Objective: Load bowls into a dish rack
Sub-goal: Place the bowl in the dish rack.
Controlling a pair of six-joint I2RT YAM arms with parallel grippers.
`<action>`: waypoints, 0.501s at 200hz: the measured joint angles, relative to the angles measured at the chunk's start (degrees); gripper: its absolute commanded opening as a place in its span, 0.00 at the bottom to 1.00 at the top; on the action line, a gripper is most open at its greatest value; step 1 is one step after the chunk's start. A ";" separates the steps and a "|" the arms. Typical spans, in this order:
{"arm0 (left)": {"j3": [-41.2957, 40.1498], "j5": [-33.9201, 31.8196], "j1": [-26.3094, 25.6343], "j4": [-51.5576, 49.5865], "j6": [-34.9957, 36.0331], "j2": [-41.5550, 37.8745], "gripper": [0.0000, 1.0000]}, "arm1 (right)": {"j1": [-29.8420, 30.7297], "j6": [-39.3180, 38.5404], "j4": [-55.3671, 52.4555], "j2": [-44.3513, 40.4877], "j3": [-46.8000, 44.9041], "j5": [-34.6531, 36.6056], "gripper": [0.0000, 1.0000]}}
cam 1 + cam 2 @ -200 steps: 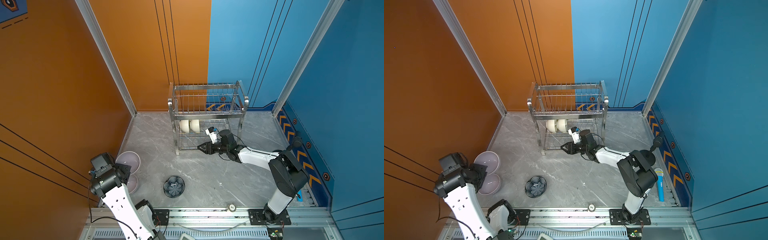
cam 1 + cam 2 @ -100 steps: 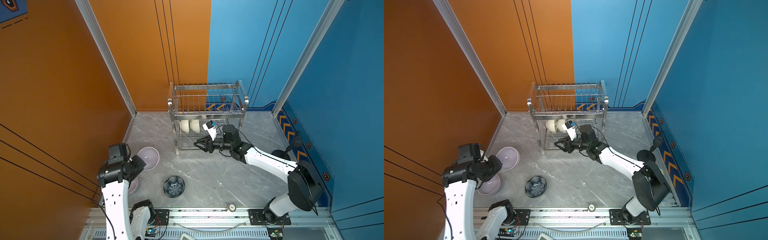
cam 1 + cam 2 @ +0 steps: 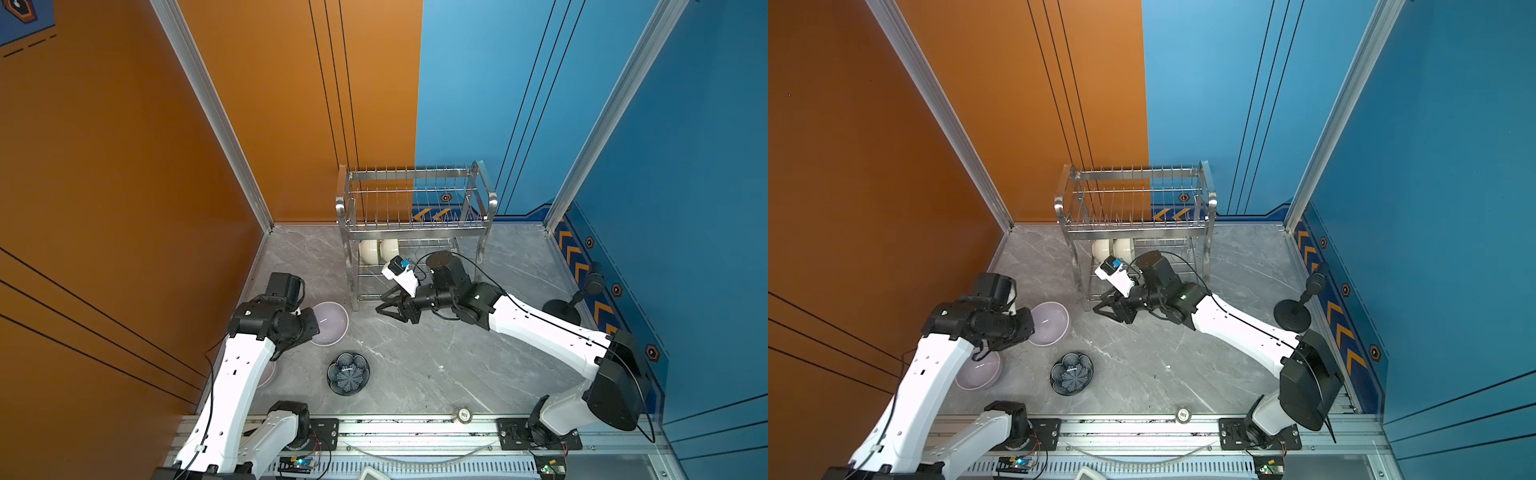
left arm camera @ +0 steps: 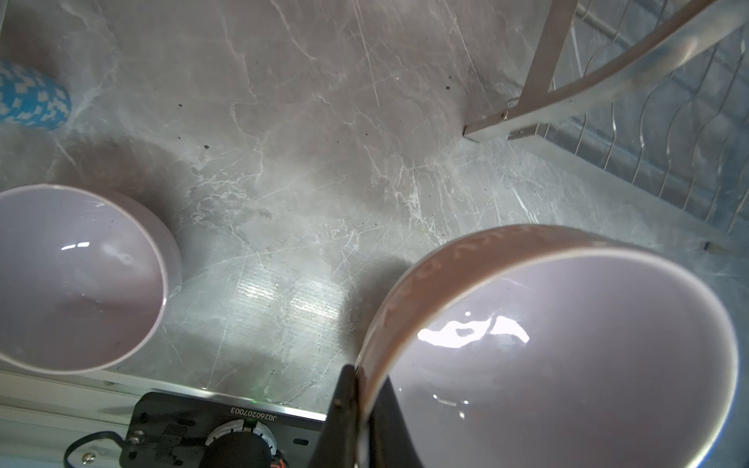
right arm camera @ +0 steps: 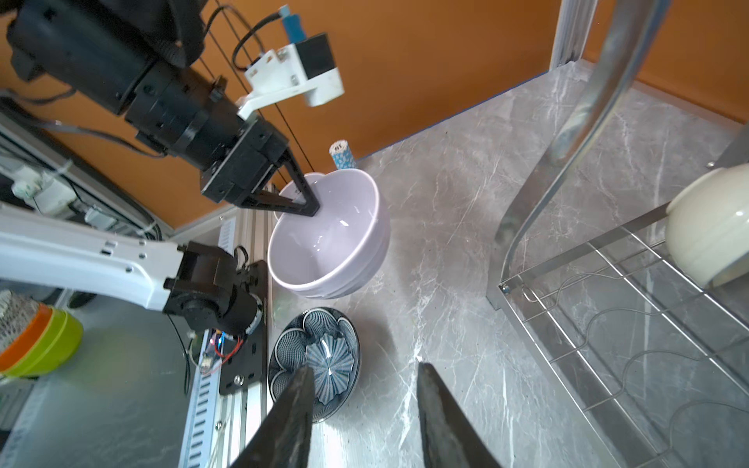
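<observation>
1. White moulded shells on left arm (image 3: 235,384) and right arm (image 3: 552,343), dotted with small dark screw holes.
2. Black cylindrical joint housings (image 3: 615,382); thin black cable (image 3: 552,323) along the right forearm.
3. White wrist camera bracket (image 3: 401,276) with blue plug.
4. Dark tapered fingers (image 5: 292,417) on right gripper (image 5: 363,366).
5. Black base plate (image 4: 182,405) printed JG260207003.

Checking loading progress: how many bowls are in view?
5. Two cream bowls in the rack's lower tier; one lilac bowl in the left gripper; another lilac bowl on the table, partly under the left arm; a dark bowl on the table. None seems hidden.
</observation>
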 measured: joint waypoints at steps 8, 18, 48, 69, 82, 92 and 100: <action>0.07 -0.57 -1.49 0.13 -0.04 1.07 0.00 | 0.90 -1.64 -1.66 0.00 0.87 0.72 0.43; 0.17 -1.11 -2.99 0.35 -0.24 2.25 0.00 | 1.97 -3.56 -3.37 0.00 1.79 1.64 0.43; 0.76 -2.91 -7.02 1.14 -0.59 5.38 0.00 | 4.46 -8.20 -7.78 0.00 3.02 4.50 0.43; 1.73 -3.65 -9.38 1.81 -0.87 7.52 0.00 | 5.60 -10.97 -10.25 0.13 3.10 6.58 0.43; 2.34 -3.67 -10.47 2.34 -0.90 8.83 0.00 | 6.32 -12.41 -11.45 0.44 3.17 8.04 0.43; 2.73 -3.69 -11.19 2.71 -0.87 9.79 0.00 | 7.04 -13.33 -12.22 0.70 3.17 9.18 0.43; 3.15 -3.74 -11.85 2.95 -0.87 10.64 0.00 | 7.74 -14.12 -12.76 0.92 3.21 10.27 0.43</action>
